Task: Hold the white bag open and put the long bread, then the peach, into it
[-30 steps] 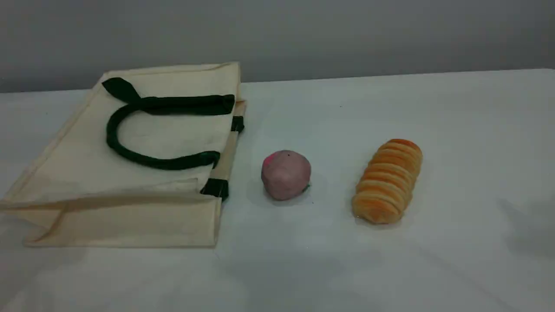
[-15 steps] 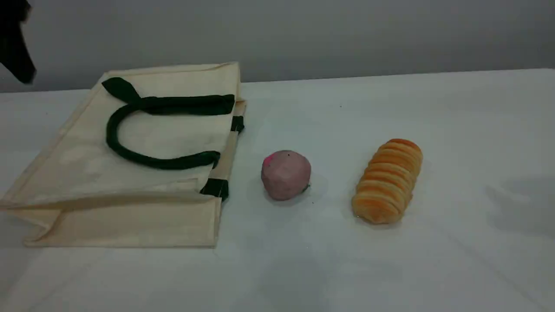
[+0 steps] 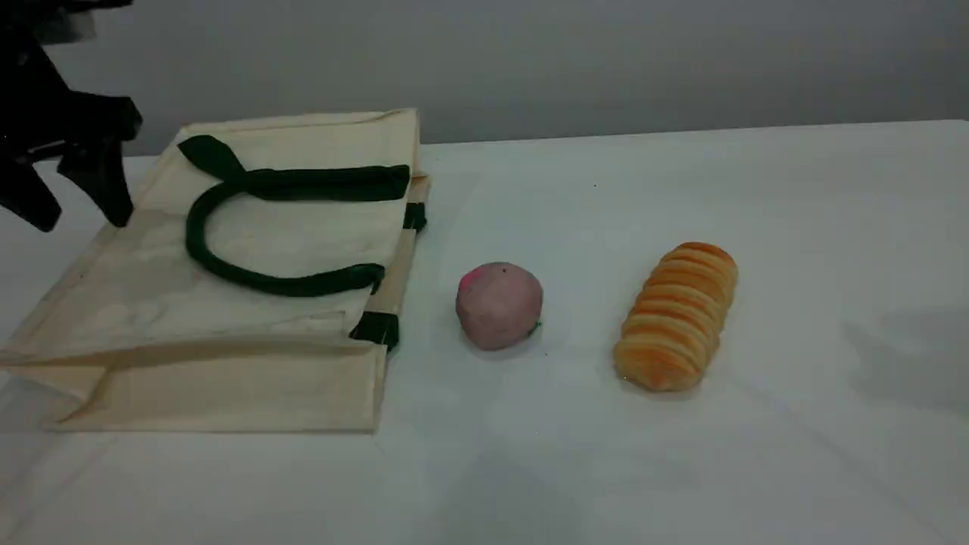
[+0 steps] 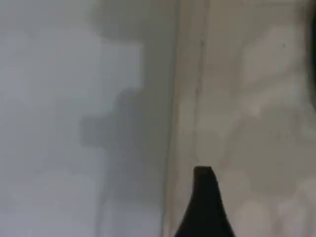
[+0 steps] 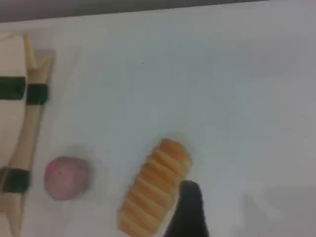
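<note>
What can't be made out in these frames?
- Inside of the white bag: it lies flat and the top panel covers it.
- The right gripper: outside the scene view. The right wrist view shows one fingertip, covering the long bread at its edge.
- The left gripper: arm cut by the scene view's top-left corner. The left wrist view is blurred, one fingertip only.

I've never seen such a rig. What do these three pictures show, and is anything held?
A two-armed robot works at a table. The wide picture is from a fixed camera; the black shape at top left is the left gripper, open, beside a cream bag lying flat. Beside the bag lie a peach and a long bread. The other two come from cameras on the arms' wrists: the left one sees the bag's edge, the right one the bread, with the right gripper high above the table. Nothing is held.
</note>
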### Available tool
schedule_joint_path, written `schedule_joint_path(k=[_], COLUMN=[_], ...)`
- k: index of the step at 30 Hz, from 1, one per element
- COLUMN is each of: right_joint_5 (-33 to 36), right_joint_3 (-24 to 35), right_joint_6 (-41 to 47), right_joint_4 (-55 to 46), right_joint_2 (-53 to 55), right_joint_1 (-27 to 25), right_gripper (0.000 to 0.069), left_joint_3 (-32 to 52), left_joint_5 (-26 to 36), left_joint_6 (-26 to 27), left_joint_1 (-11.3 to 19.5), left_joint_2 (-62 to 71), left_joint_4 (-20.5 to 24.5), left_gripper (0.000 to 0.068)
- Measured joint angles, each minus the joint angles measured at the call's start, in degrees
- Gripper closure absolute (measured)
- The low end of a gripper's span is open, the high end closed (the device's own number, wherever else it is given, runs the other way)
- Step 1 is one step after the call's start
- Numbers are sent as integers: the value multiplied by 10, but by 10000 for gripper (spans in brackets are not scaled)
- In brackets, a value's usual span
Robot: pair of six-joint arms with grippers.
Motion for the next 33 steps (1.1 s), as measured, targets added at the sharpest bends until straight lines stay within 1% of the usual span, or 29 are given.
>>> schedule_joint_path(k=[3,6,13,16,23,25,28,33], right_joint_5=[-2,-5,-8,-8,-8,-8,-8,-8], right_joint_3=[0,0,0,0,0,0,0,0], right_joint_6=[0,0,-2,-2,-2,-2,-2,-2], right_joint_4=[17,21,21,21,21,21,21,21], right_joint_2=[0,0,0,0,0,0,0,0], right_joint_1=[0,0,0,0,0,0,0,0], right_gripper=[148,148,148,148,148,148,148,148], left_joint_3=[-17,-36,-72,-80,-81,-81,-81,-81], left_joint_5=[0,0,-2,-10,-11,-23,-34,-41], left_joint_6=[0,0,0,0,1,1,1,1], left_joint_1=[0,-6,-28,-35,-35,-35,-35,-35], left_joint_2=[14,22,54,71,109,117,125,142], left_joint_4=[-5,-6,-44,-48,-48,-48,-64,-65], left_gripper=[199,199,199,199,199,199,199,212])
